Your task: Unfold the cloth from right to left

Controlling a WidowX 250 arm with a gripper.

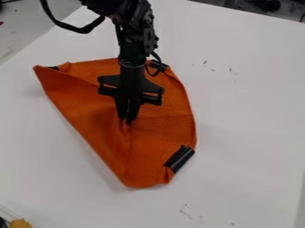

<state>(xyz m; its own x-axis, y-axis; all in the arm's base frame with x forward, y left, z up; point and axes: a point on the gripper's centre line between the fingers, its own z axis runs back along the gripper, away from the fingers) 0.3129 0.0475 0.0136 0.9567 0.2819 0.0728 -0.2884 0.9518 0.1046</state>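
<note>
The black gripper points down at the middle of the orange cloth. Its fingertips are close together, shut on a small pinch of fabric, and a crease runs from them toward the cloth's near corner. The cloth lies folded on the white table, its left edge running diagonally from the upper left corner to the rounded bottom. Black tape marks the lower right corner, with more black patches at the top right and upper left. The gripper and arm hide part of the cloth's upper middle.
The white table surrounds the cloth and has a few small dark marks at the upper right and lower right. A yellowish object sits at the bottom left corner. Dark items stand beyond the table's far edge.
</note>
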